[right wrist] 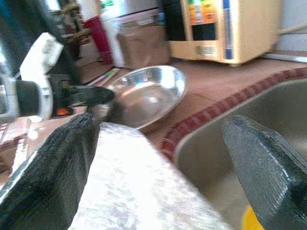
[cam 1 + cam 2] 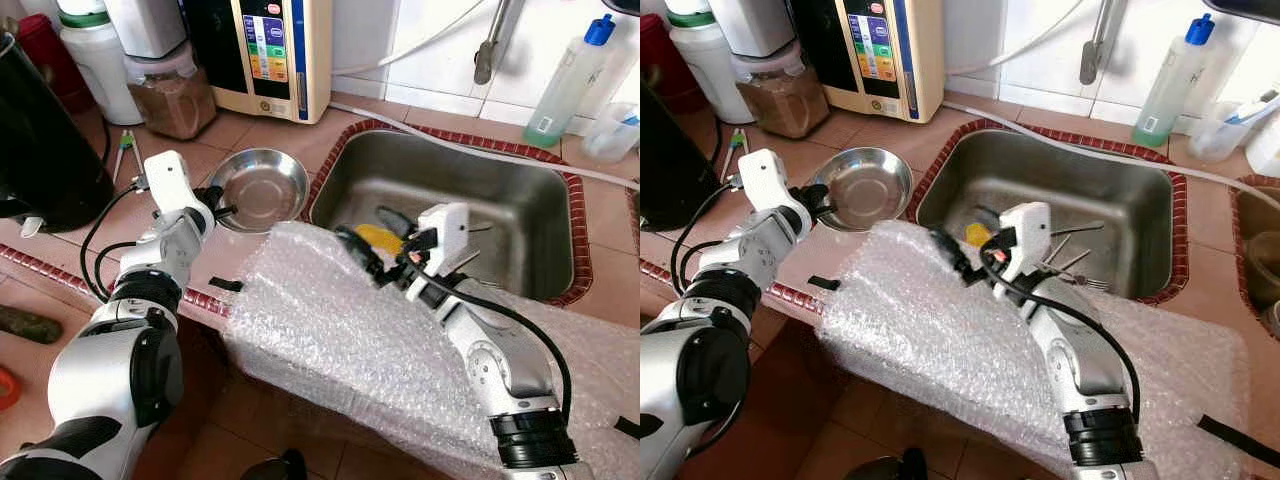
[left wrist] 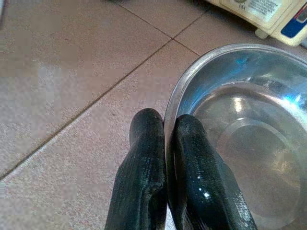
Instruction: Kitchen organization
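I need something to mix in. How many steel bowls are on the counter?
1: the steel bowl sits left of the sink, its rim pinched by the left gripper. Others may be hidden.

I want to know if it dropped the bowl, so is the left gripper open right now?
No, the left gripper is shut on the rim of the steel bowl, one finger inside and one outside.

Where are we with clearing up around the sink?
Nothing looks put away yet. In hand: the left gripper is shut on the rim of the steel bowl on the counter. The right gripper hovers open over the bubble wrap. Left: utensils and a yellow item in the sink.
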`<state>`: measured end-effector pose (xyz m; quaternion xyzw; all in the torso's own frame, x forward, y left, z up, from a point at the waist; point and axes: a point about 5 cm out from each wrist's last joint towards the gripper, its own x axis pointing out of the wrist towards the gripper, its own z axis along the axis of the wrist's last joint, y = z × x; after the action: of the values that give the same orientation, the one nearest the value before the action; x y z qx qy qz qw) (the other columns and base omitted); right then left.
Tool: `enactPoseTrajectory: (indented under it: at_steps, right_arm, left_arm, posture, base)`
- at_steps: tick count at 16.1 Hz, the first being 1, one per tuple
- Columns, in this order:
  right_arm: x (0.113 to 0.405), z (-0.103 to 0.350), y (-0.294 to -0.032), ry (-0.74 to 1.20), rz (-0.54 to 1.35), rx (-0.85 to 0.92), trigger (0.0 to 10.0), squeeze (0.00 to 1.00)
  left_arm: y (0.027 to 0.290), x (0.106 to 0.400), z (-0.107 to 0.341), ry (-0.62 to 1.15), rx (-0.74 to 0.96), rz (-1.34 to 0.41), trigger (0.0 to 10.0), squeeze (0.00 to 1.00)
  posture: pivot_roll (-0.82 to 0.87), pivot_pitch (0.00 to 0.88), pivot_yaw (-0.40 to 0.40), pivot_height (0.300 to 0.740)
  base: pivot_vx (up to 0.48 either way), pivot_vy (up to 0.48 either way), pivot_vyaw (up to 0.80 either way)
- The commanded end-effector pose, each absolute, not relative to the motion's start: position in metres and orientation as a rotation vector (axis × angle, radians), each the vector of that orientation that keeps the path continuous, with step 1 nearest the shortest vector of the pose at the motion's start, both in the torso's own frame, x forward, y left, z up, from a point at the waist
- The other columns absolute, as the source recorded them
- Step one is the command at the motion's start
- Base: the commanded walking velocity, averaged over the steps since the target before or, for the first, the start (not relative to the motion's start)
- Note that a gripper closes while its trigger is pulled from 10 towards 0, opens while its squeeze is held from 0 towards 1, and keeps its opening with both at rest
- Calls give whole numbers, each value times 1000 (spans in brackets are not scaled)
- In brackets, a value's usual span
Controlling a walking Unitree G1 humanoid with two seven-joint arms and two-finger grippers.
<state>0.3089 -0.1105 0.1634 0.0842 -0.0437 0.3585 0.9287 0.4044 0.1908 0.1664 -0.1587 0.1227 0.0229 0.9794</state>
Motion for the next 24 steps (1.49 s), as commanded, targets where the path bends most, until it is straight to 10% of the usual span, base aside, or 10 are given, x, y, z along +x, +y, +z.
enactPoseTrajectory:
  at_steps: [1, 7, 8, 24]
  right_arm:
    - [306, 164, -109, -89, 754, 168, 10000, 412]
    - [304, 165, -110, -79, 776, 170, 10000, 325]
    - [304, 165, -109, -73, 790, 175, 10000, 0]
    - [339, 198, -119, -194, 520, 468, 10000, 0]
  left_arm:
    - [198, 399, 155, 266, -299, 80, 0, 0]
    - [194, 404, 184, -6, -458, 60, 0, 0]
    - [189, 403, 187, -45, -461, 29, 0, 0]
    - [91, 381, 209, -283, -505, -370, 0, 0]
  posture:
    - [-39, 108, 70, 740]
    - [-42, 106, 47, 740]
    - [-41, 104, 44, 740]
    - [-35, 75, 28, 740]
  base:
    - [0, 0, 0]
    - [0, 0, 0]
    - [0, 0, 0]
    - [0, 0, 0]
